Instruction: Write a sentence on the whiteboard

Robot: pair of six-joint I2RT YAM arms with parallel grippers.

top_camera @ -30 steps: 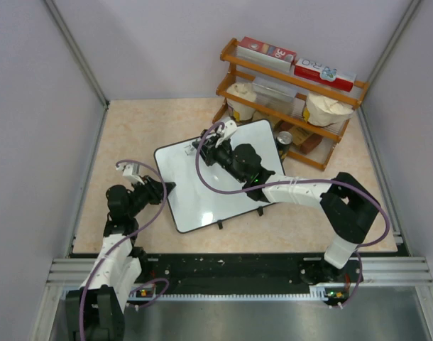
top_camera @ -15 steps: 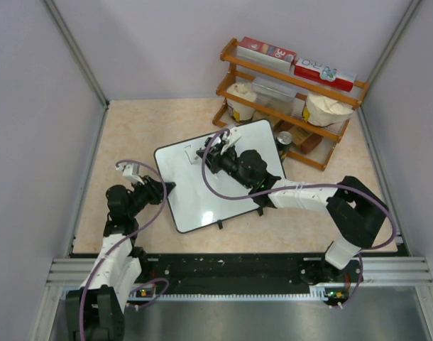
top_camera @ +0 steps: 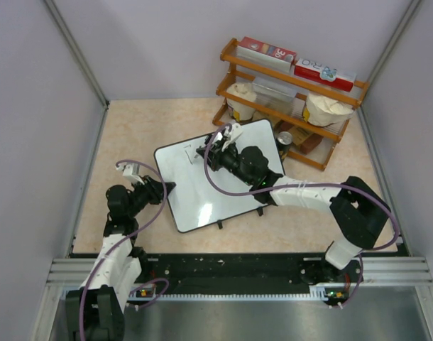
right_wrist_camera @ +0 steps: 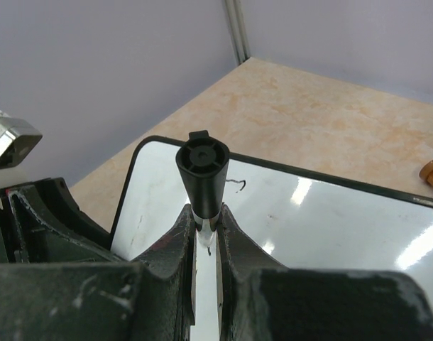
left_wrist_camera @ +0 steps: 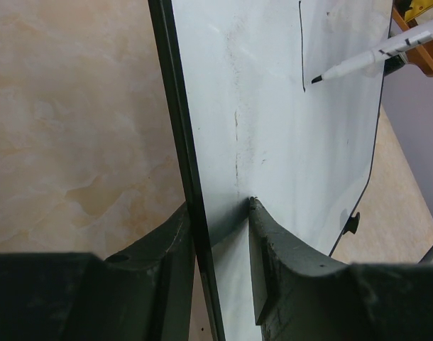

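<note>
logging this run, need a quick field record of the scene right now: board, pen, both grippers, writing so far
whiteboard: tilted up off the table
left gripper: shut on the whiteboard's edge
right gripper: shut on the marker, over the board's far part
marker tip: at the board's surface, contact unclear
writing: a few thin black strokes, no sentence yet
beyond the board: wooden shelf with boxes and bowls

From above, the marks on the whiteboard are too small to read. The right gripper covers part of it, and in the right wrist view the marker hides its own tip.
</note>
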